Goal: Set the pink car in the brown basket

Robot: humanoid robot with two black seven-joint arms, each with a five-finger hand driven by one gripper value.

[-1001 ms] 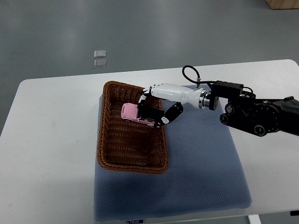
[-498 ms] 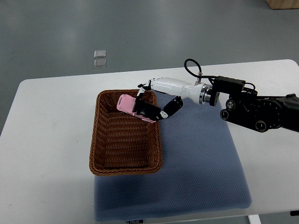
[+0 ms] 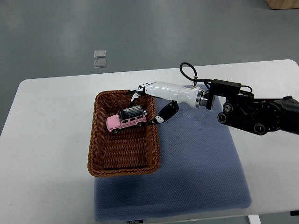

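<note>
The pink car [image 3: 126,119] with a black roof lies inside the brown wicker basket [image 3: 100,161], in its far half, pointing left. My right hand [image 3: 145,104] reaches in from the right and hovers at the basket's far right corner, just right of the car. Its fingers are spread and hold nothing; the thumb [image 3: 161,115] hangs by the basket's right rim. The left arm does not show.
The basket stands on the left edge of a blue-grey mat [image 3: 201,163] on a white table [image 3: 46,140]. Two small clear squares [image 3: 99,58] lie on the grey floor beyond the table. The right arm's black forearm [image 3: 254,114] stretches over the mat's far right.
The hand has let go of the pink car, which dropped into the basket and now lies there. The fingers have spread apart. The basket slid left earlier and has since held still.
</note>
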